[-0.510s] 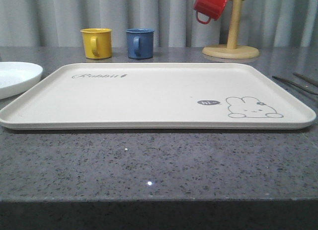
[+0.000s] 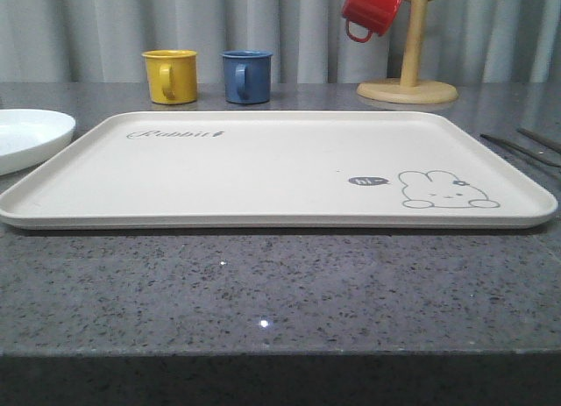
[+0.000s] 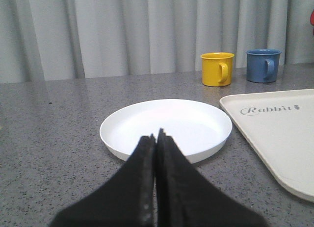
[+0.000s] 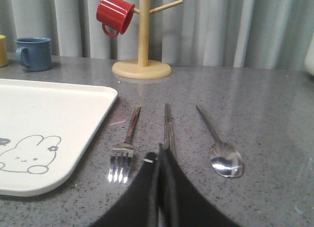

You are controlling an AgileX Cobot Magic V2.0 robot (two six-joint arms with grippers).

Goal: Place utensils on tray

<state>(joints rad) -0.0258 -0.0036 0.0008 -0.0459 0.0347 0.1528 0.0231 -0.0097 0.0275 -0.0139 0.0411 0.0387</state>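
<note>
The cream tray (image 2: 263, 174) with the rabbit drawing lies empty across the middle of the table; its corner shows in the right wrist view as tray (image 4: 44, 109) and in the left wrist view as tray (image 3: 279, 134). To its right on the grey counter lie the utensils side by side: a fork (image 4: 125, 146), a knife (image 4: 168, 124) and a spoon (image 4: 221, 148); thin handles of the utensils (image 2: 521, 147) show at the front view's right edge. My right gripper (image 4: 159, 156) is shut and empty, its tips by the knife's near end. My left gripper (image 3: 156, 138) is shut and empty, in front of the white plate.
A round white plate (image 3: 167, 126) sits left of the tray. A yellow mug (image 2: 171, 75) and a blue mug (image 2: 246, 75) stand behind the tray. A wooden mug tree (image 4: 143, 40) with a red mug (image 4: 114, 13) hanging on it stands at the back right.
</note>
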